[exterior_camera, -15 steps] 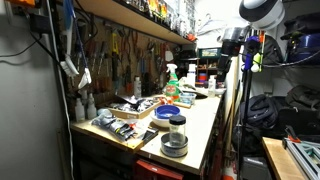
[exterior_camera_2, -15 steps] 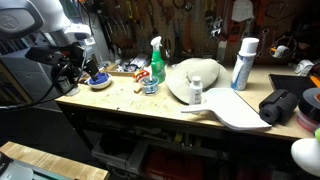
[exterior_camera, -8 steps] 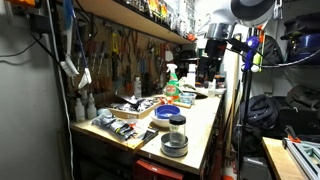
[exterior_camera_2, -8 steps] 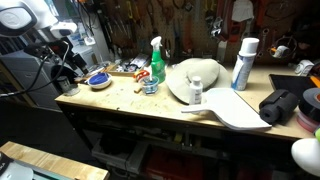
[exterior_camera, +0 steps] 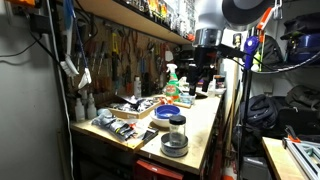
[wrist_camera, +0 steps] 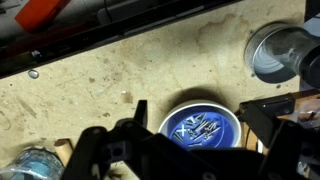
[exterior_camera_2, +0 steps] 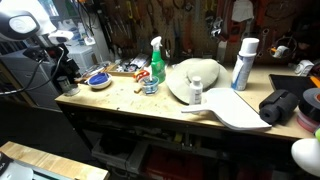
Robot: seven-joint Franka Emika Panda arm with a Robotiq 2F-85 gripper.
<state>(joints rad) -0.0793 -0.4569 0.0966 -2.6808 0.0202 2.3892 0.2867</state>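
The tool (wrist_camera: 196, 110) is held open and empty above the table beside the blue bowl (wrist_camera: 203, 135), with a grey round container (wrist_camera: 280, 50) seen near.

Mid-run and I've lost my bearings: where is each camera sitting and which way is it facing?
In an exterior view: off one end of the workbench, looking along it, tool wall on picture left; arm and gripper hang above.
In an exterior view: before the workbench, facing the tool wall, green spray bottle mid-bench; gripper at picture left.
Wrist view: looks down past the open gripper onto the blue bowl.
Shared: the blue bowl shows in all three.
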